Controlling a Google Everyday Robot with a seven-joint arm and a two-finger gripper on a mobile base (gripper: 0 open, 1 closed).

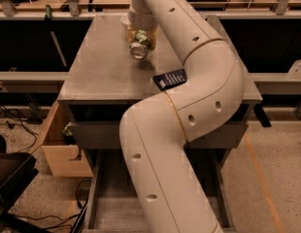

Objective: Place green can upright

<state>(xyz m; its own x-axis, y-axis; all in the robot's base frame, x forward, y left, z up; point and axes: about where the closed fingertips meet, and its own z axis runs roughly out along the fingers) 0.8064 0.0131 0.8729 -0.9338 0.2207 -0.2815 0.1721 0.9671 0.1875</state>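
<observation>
The green can (139, 46) is held tilted just below the arm's wrist, a little above the back middle of the grey table (92, 67). Its silver end faces the camera and a shadow lies under it. My gripper (141, 39) comes down from the wrist onto the can and is closed around its green body. The wrist and the can hide most of the fingers.
A white bowl (125, 20) peeks out behind the wrist at the table's back edge. A flat black object (170, 78) lies right of the can, next to my arm. My big white arm covers the table's right half. A wooden box (60, 152) stands on the floor at left.
</observation>
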